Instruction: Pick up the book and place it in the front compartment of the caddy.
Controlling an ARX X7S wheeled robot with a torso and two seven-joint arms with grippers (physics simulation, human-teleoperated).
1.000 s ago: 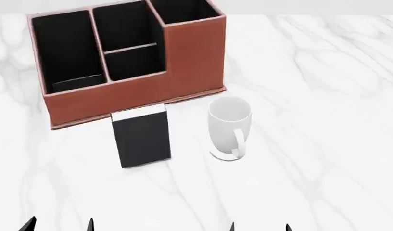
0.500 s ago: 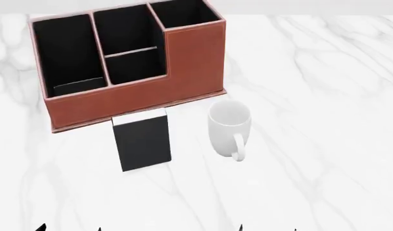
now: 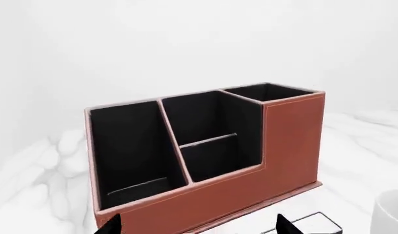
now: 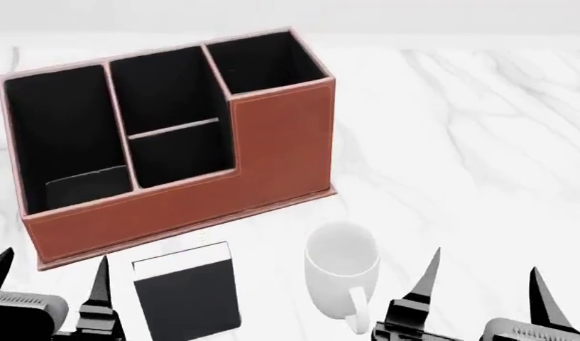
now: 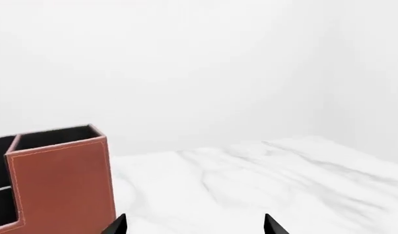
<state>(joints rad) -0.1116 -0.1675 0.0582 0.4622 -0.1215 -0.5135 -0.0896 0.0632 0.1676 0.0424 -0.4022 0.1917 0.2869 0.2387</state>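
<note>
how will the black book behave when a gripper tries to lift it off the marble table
The book stands upright on the smooth marble table, so fingers can probably close on its two covers. Its cover looks rigid, so it likely stays stiff once held. It seems light for its size, and the mug stands close beside it.

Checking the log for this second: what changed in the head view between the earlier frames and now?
Both grippers rose into view: the left gripper beside the book, the right gripper right of the mug, both open and empty. The whole scene sits lower and nearer in the picture, so the camera likely moved. Book, mug and caddy keep their layout on the table; nothing grasped.
</note>
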